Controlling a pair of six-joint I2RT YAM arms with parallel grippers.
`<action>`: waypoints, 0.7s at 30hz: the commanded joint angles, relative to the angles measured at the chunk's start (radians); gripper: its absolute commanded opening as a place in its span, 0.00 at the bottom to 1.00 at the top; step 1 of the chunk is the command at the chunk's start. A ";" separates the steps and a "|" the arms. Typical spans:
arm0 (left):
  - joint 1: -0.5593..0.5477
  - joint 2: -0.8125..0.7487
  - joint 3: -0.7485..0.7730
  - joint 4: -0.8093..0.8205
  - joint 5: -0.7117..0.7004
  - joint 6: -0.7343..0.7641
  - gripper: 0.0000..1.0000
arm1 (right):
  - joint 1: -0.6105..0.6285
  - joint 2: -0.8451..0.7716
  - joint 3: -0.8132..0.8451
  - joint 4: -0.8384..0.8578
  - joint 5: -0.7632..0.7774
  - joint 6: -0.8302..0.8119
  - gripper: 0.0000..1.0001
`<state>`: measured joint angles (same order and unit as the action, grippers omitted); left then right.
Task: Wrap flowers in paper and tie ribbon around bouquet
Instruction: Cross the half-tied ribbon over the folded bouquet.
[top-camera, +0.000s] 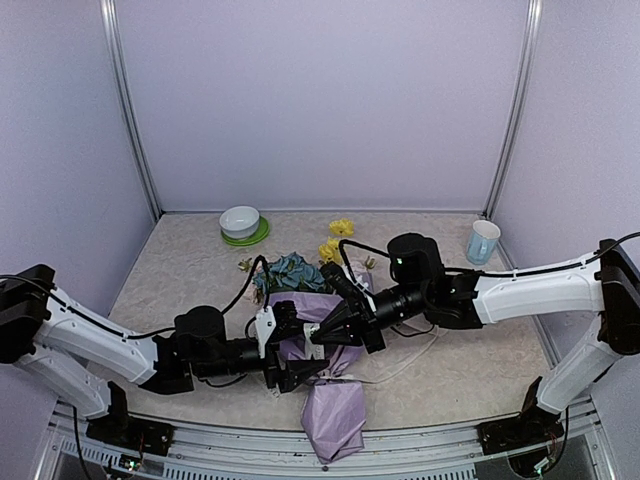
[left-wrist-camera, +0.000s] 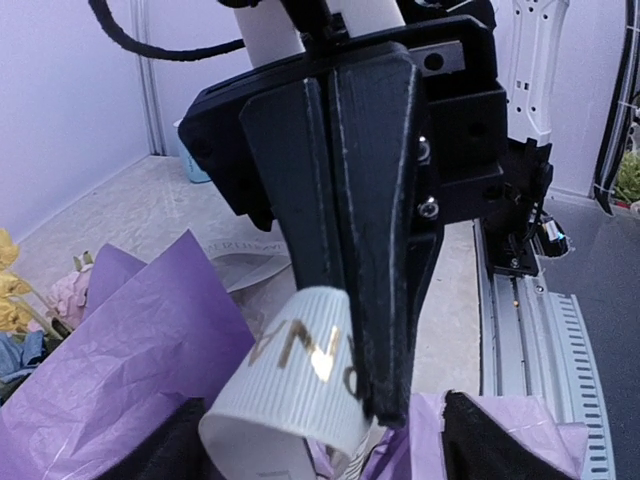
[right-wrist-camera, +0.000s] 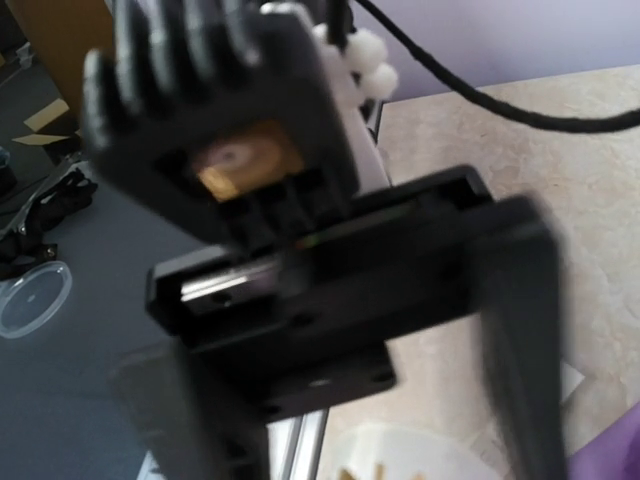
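**Bouquet** (top-camera: 333, 410) – lies on the desk (top-camera: 470, 340) near its front edge, between the two arms. The narrow end of the cone points toward the arm bases and the wide end points away.

**Paper** (top-camera: 340, 425) – lilac and crinkled, wrapped around the stems. In the left wrist view a loose fold stands up at the lower left.

**Flowers** (top-camera: 292, 272) – a blue head and dark leaves show at the wide end. One yellow bloom (top-camera: 341, 227) lies farther back, apart from the bunch.

**Ribbon** (left-wrist-camera: 295, 385) – cream, ribbed, with gold lettering. It curls in a loop at the tips of the right hand, just above the paper.

**Right hand** (top-camera: 318, 338) – closed, with the fingers pressed together and the ribbon pinched at their tips. It sits over the middle of the bouquet.

**Left hand** (top-camera: 303, 347) – open, with its fingers (left-wrist-camera: 500, 440) spread wide on either side of the right hand's tips.

**Other items** – a white bowl (top-camera: 240, 218) on a green plate (top-camera: 258, 236) at the back of the desk, and a pale blue cup (top-camera: 482, 240) at the back right.
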<state>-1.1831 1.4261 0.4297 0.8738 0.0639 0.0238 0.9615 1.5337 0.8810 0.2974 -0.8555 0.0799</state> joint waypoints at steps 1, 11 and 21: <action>-0.006 0.031 0.034 0.067 0.048 0.003 0.54 | -0.006 -0.024 -0.025 0.034 0.000 0.003 0.00; -0.009 0.057 0.035 0.046 0.055 -0.033 0.00 | -0.015 -0.049 -0.029 -0.011 0.048 0.007 0.05; -0.009 0.082 0.032 0.052 0.034 -0.030 0.00 | -0.198 -0.368 -0.070 -0.501 0.754 0.176 0.67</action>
<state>-1.1862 1.5009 0.4461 0.9047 0.1036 -0.0032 0.8631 1.2602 0.8455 0.0391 -0.5121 0.1253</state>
